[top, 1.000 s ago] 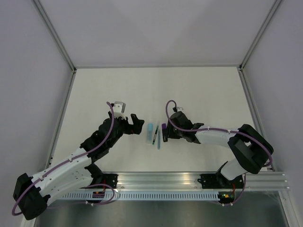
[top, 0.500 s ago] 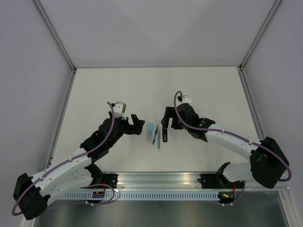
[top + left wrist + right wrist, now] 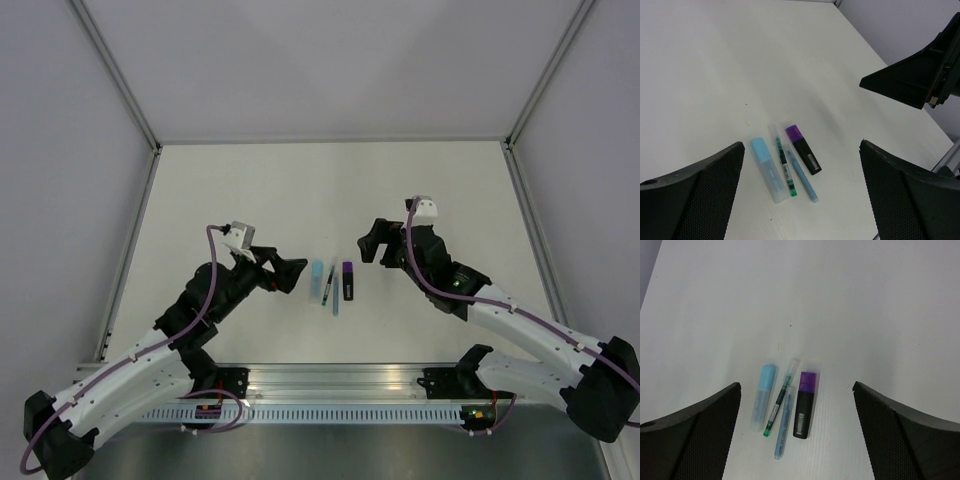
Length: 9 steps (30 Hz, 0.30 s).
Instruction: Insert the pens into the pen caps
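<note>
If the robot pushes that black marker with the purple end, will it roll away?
Probably not: the black marker looks flat-sided, label facing up, so it would likely slide. It seems hard plastic: stiff and probably light. Pushed sideways, it might bump the thin blue pen beside it.

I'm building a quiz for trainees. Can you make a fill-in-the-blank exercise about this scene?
1. ____ pens lie side by side on the table.
2. The black marker has a ____ end.
3. The left gripper and right gripper are both ____ and hold nothing.
4. The pale-blue highlighter lies at the end of the row nearest the ____ gripper.

Missing words: four; purple; open; left.
</note>
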### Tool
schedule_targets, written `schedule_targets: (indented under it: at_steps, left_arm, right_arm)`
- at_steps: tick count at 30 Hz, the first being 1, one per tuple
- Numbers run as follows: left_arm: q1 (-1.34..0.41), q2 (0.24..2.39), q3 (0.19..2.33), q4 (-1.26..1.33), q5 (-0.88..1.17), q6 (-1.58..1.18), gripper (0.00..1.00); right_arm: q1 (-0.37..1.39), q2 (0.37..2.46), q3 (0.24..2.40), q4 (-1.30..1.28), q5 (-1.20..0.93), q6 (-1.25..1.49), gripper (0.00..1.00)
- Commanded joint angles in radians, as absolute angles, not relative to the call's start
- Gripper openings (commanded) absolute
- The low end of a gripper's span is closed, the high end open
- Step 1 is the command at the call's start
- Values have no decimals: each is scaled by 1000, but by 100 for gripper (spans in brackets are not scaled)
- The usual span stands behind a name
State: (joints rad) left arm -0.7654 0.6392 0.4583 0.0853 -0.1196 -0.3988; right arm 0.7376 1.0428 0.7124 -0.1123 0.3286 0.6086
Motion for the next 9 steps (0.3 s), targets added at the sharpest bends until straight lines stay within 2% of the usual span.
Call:
schedule_targets:
  at_steps: [1, 9]
  left_arm:
    - [-767, 615, 443, 143, -83, -361, 100]
    - [-767, 595, 440, 140, -86, -361, 100]
  right_arm:
    - [736, 996, 695, -81, 385, 589, 98]
    - [738, 966, 663, -63, 387, 580, 98]
